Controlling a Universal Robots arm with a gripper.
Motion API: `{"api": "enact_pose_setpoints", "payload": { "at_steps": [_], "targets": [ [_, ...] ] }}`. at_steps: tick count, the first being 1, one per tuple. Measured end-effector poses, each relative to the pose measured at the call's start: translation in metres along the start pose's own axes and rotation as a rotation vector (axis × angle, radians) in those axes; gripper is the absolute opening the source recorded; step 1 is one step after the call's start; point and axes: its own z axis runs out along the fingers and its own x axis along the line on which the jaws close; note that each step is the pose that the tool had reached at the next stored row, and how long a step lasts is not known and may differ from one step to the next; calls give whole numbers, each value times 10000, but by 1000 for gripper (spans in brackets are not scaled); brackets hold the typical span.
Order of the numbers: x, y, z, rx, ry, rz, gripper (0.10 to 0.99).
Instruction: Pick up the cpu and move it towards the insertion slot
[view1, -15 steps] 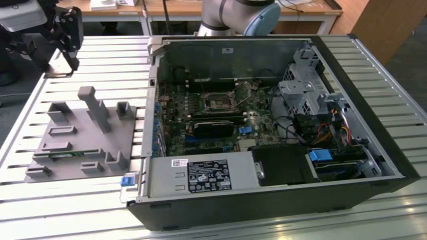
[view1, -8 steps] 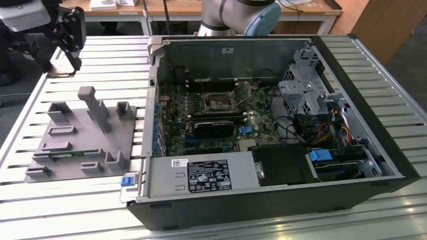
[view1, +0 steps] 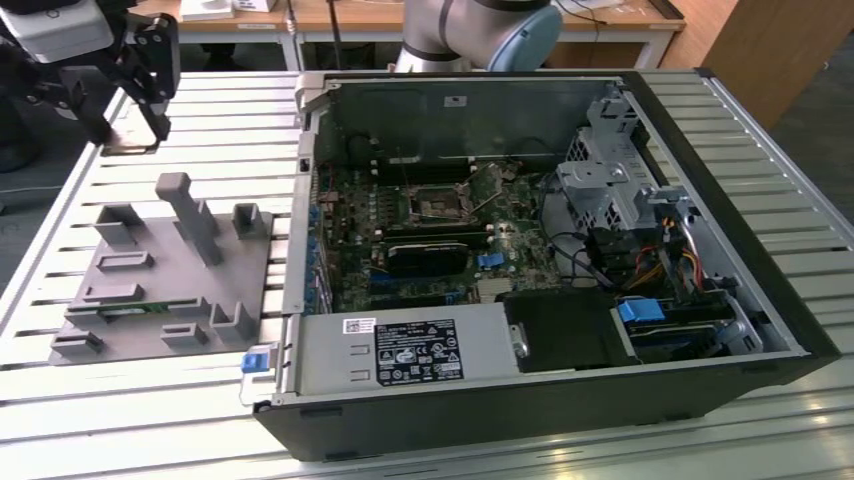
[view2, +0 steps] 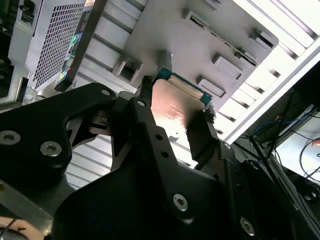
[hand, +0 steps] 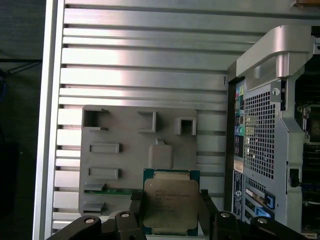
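Holding cpu (hand: 170, 202) | fingers (hand: 136, 210) clamped on its opposite edges | apart from grey fixture (hand: 130, 150)

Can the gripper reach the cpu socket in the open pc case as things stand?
Probably yes. The black computer case lies open side up, and the square black socket looks uncovered. The gripper, shut on the silvery square cpu, hangs near the grey plastic fixture, outside the case.

Black gripper (view2: 177, 99), angular linkage plates (view2: 45, 125) (silver hex screws (view2: 180, 202) at the joints); arm (view1: 461, 30) silver-grey, blue-capped.
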Motion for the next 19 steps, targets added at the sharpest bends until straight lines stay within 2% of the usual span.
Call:
{"api": "enact_pose_setpoints", "payload": {
  "at_steps": [19],
  "targets": [
    [-183,-3,1,0,0,1,525]
  ]
}}
